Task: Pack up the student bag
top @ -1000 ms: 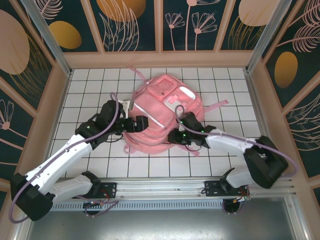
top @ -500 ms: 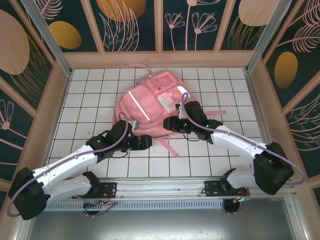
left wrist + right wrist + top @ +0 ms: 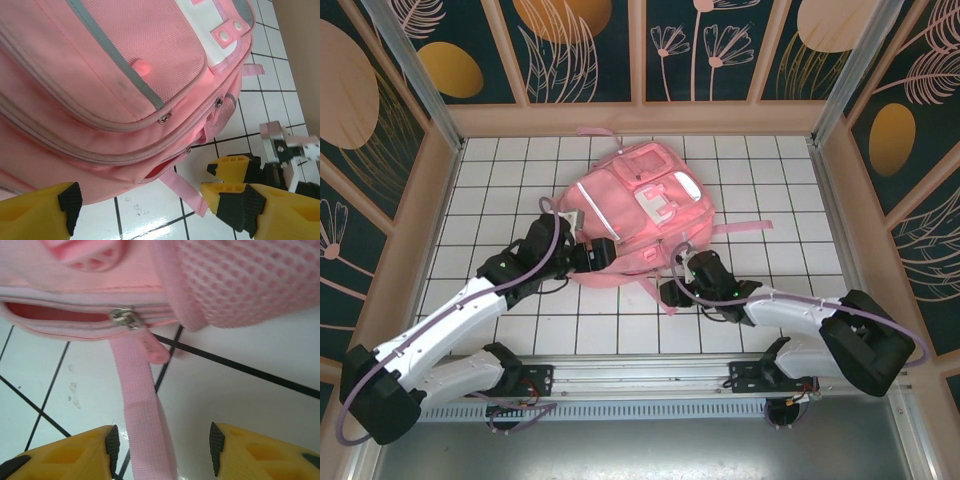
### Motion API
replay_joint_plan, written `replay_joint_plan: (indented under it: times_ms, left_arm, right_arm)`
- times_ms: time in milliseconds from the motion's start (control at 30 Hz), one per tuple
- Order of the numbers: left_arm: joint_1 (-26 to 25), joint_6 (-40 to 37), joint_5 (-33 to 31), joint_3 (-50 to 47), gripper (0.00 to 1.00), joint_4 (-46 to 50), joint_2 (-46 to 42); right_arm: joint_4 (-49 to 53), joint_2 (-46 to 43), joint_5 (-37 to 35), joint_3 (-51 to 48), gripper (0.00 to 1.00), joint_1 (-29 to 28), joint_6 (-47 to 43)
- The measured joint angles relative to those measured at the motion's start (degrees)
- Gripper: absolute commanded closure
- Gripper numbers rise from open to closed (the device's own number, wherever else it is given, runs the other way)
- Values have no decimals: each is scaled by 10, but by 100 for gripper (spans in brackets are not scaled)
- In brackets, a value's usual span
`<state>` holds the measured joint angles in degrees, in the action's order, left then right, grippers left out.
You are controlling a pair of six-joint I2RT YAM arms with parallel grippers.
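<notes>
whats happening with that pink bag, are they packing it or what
Two robot arms are working on the pink backpack lying on the tiled table. The left gripper is open at the bag's near-left edge, holding nothing. The right gripper is open at the near edge, a loose pink strap lying between its jaws, just below a zipper pull.

Top cam looks down from 6 o'clock; both wrist cams sit close, sharing the 6 o'clock edge of the student bag [image 3: 630, 215].
</notes>
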<state>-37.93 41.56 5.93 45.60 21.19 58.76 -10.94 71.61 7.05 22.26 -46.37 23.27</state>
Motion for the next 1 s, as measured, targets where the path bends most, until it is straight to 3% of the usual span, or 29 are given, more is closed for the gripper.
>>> replay_joint_plan:
  times_ms: [200, 733, 833, 1000]
  left_arm:
    - [7, 0, 14, -12, 15, 0, -7]
    - [31, 0, 34, -18, 14, -5, -9]
    - [35, 0, 41, -22, 14, -8, -9]
    - [38, 0, 41, -28, 14, -12, -12]
  right_arm:
    - [-131, 26, -13, -22, 50, -7, -43]
    - [-313, 179, -46, -42, 52, -11, -70]
    - [-343, 205, -48, -33, 58, -11, -72]
    - [-358, 227, -52, -25, 83, -11, -77]
